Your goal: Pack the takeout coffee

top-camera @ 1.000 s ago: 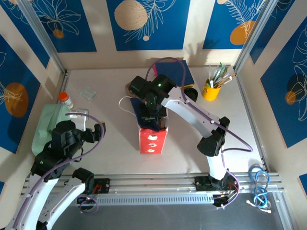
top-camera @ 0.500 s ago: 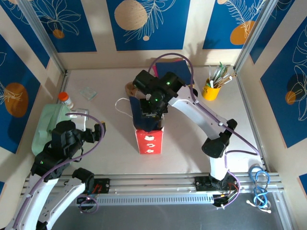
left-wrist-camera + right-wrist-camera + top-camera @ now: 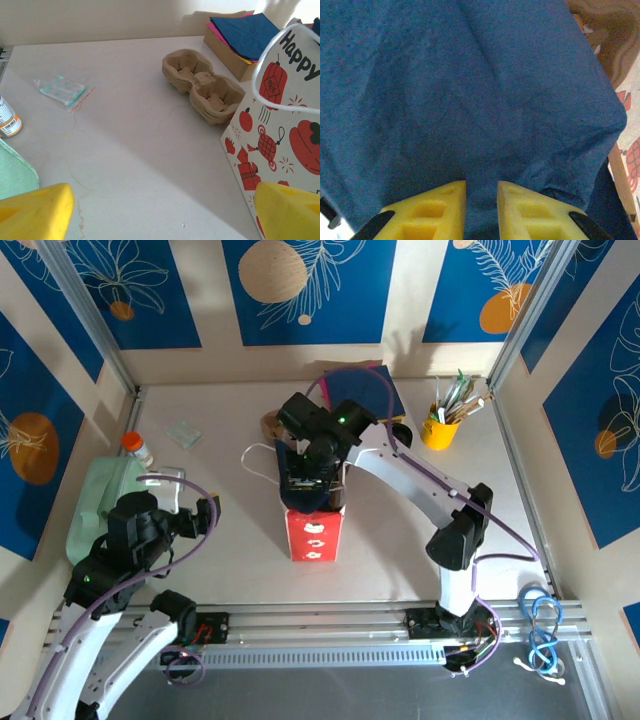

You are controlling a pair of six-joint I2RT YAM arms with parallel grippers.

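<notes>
1. Top view. The right gripper (image 3: 313, 483) hangs over the mouth of the red gift bag (image 3: 315, 535) at table centre, clenched on a blue napkin (image 3: 300, 502) that drapes into the bag.
   - The left gripper (image 3: 205, 512) sits well apart at 9 o'clock of the bag, released and empty.
   - A cup carrier (image 3: 268, 423) lies at 11 o'clock of the bag, a napkin stack (image 3: 370, 390) at 1 o'clock, and a yellow pot (image 3: 438, 430) at 2 o'clock.
   - A dark round thing (image 3: 400, 429) lies just beside the right arm; lid alone or lidded cup, I cannot tell.
   - Whether the coffee cup stands inside the bag cannot be told, as gripper and napkin cover the mouth.

2. Left wrist view. The fingers stand wide apart with nothing between them. The bag is at 3 o'clock and the cup carrier at 1 o'clock, just beside the bag.

3. Right wrist view. Napkin cloth runs between the nearly closed fingers (image 3: 445, 200). The brown bag lining shows at 1 o'clock.

4. Judgement. The step in hand is adding a napkin to the bag. The next move calls for letting go, then lifting straight up, so that neither the napkin nor the light bag is dragged along.
</notes>
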